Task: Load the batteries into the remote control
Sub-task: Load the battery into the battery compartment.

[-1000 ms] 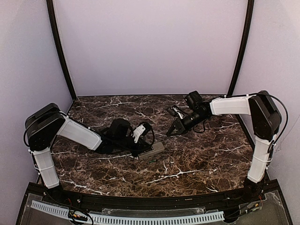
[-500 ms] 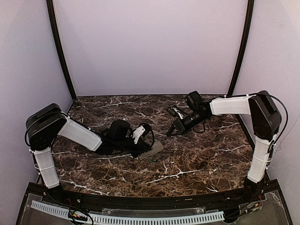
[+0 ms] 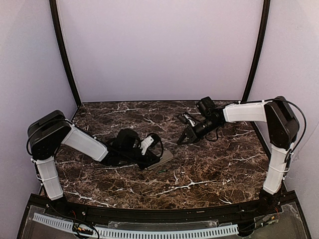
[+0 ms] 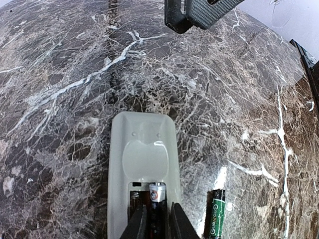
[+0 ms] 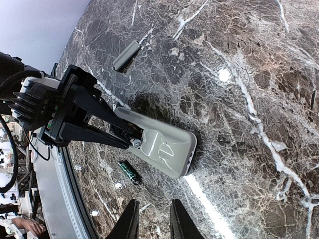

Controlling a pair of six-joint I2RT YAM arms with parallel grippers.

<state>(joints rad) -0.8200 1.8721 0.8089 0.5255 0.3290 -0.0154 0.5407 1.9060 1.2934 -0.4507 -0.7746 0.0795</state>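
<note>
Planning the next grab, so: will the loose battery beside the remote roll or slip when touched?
The loose battery is a slim cylinder lying on its side on the polished table, so it will probably roll if nudged. Its glossy wrapper may slip; it looks rigid.

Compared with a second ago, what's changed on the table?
Barely anything: the left claw shifted very slightly toward the near edge, its jaws astride the battery in the remote control. The remote control, the loose battery beside it and the right claw stayed put.

Robot lab booth: plain walls (image 3: 159, 50), marble tabletop (image 3: 209, 169)
</note>
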